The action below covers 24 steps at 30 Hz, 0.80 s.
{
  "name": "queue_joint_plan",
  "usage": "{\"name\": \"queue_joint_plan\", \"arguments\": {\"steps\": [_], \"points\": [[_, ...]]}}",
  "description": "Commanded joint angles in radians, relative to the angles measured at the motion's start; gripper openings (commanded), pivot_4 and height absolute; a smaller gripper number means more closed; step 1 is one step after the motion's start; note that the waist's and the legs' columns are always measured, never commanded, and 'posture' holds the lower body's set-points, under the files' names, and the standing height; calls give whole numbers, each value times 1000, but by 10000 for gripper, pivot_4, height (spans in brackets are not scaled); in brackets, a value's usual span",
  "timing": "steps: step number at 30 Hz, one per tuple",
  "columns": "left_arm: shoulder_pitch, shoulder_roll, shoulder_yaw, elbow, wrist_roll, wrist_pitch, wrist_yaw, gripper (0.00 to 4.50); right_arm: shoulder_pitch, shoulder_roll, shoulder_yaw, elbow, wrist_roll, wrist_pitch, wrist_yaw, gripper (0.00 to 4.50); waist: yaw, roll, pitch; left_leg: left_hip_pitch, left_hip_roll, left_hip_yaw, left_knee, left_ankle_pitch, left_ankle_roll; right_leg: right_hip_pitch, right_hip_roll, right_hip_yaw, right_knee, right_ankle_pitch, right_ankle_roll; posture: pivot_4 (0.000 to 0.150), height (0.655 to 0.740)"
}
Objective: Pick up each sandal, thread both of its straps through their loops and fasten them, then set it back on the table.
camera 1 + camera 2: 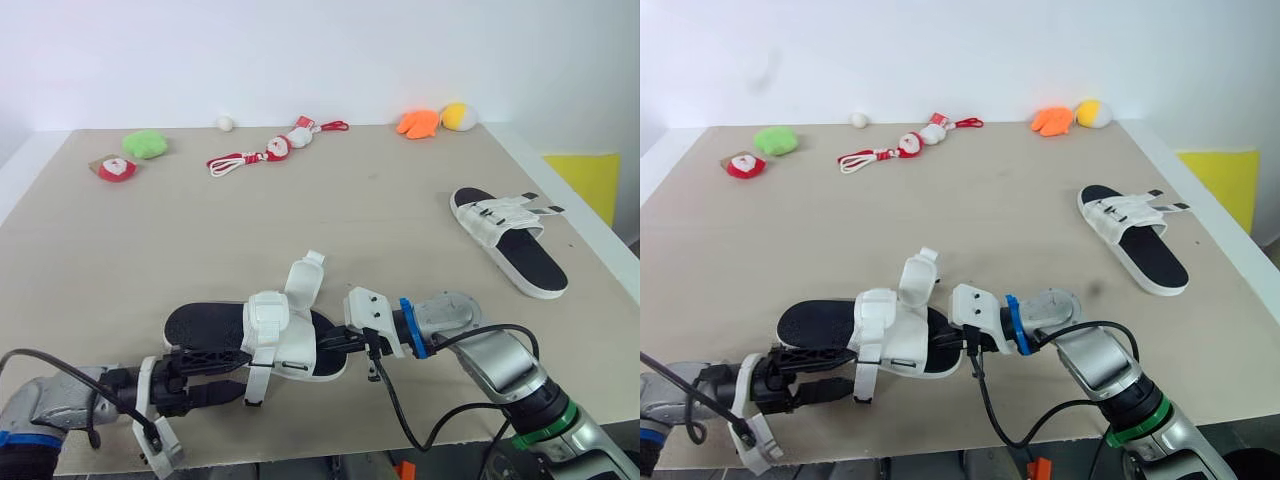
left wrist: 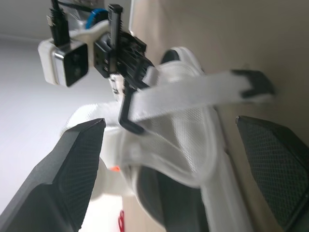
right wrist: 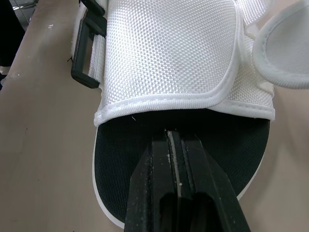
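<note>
**While both grippers meet at the near sandal, its straps hang loose**

Where the table (image 1: pixel 380 200) comes closest to the robot, a white sandal with a black footbed (image 1: pixel 275 340) lies lengthwise between the two arms. Its sole rests on the surface. One of its straps (image 1: pixel 305 275) stands up and curls over. The other strap (image 1: pixel 255 385) droops down the near side. In the left wrist view a black-tipped strap (image 2: pixel 203 92) stretches loose across the sandal, and in the right wrist view a black loop (image 3: pixel 87 53) shows at the edge of the woven upper.

The left gripper (image 1: pixel 240 370) is spread wide, with one finger above and one below the sandal's near side, and clamps nothing. The right gripper (image 3: pixel 175 131) has its fingers pressed together with nothing visible between them, their tips over the black footbed just outside the upper.

A second white sandal (image 1: pixel 508 240) lies flat, well apart on the right of the table, its black-tipped straps (image 1: pixel 545 208) sticking out sideways. Along the far edge sit a green plush (image 1: pixel 146 144), a red-and-white cord (image 1: pixel 275 150) and an orange toy (image 1: pixel 418 122).
</note>
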Motion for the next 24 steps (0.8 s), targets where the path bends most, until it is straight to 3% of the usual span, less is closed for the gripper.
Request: {"name": "queue_joint_plan", "arguments": {"steps": [1, 16, 20, 24], "points": [[12, 12, -11, -52, 13, -5, 42, 44738, 10, -6, 36, 42, -38, 25, -1, 0, 0, 0, 0, 0, 0, 0, 0, 0, 0, 0, 0, 0, 0, 0, 0, 1500, 7400], [-18, 2, -107, -80, 123, -5, 126, 44738, -3, -9, 35, 45, -36, 25, 5, 0, -1, 1, -1, 1, 0, 0, 0, 0, 1, 0, 1, 0, 1, 1, 0, 1500, 7400], [-41, 34, -154, -115, 69, 30, 120, 44738, 2, -12, 31, 40, -35, 29, 1, 0, -1, 2, -1, 1, 0, 0, 0, 0, 1, 0, 1, 0, 1, 1, 0, 1500, 7400], [-45, 83, -220, -194, -10, 95, 117, 33066, 5, -15, 29, 37, -34, 32, -1, 0, -1, 3, -1, 1, 0, 0, 0, 0, 1, 0, 1, 0, 1, 0, 0, 1500, 7400]]}}
